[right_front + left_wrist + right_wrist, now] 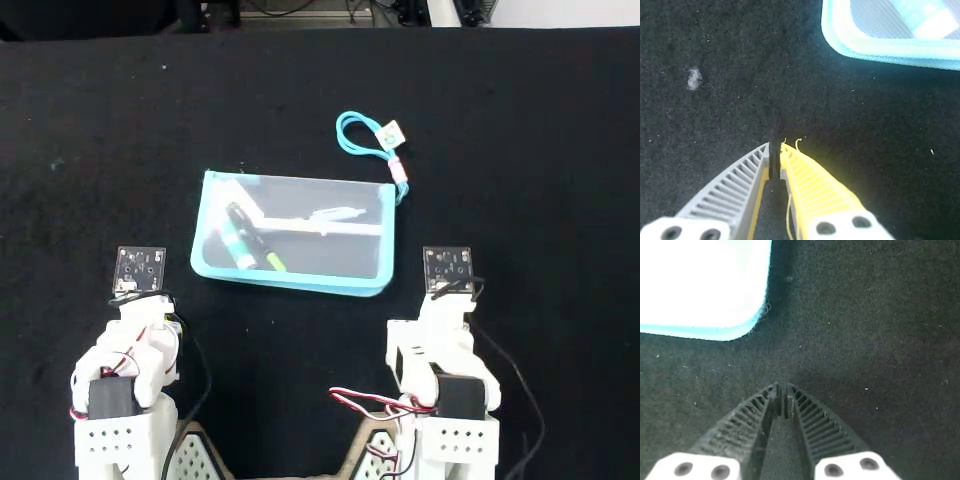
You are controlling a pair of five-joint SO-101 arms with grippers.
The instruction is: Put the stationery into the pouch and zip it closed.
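In the high view, a blue-edged clear pouch (290, 283) is seen lying flat near the middle of the black table (100, 130). Inside it, a marker (243, 238) in black and green is laid slantwise toward the 9 o'clock end, and a white pen (335, 214) is laid toward the 3 o'clock end. A blue strap (360, 140) is looped on the table at 1 o'clock of the pouch and joined to that corner. It carries a small tag (391, 133) (its print is too small to be read). Whether the zip is closed cannot be told. The left arm (135, 350) is parked at 7 o'clock of the pouch and the right arm (440, 350) at 5 o'clock, both apart from it.

In the left wrist view, the left gripper (776, 147) is seen clenched, its grey and yellow fingers pressed tip to tip with nothing between them. A corner of the pouch (840, 35) lies beyond the tips, untouched.

In the right wrist view, the right gripper (782, 390) is likewise clenched on nothing, its dark fingers meeting at the tips. Another pouch corner (700, 333) lies beyond, apart.
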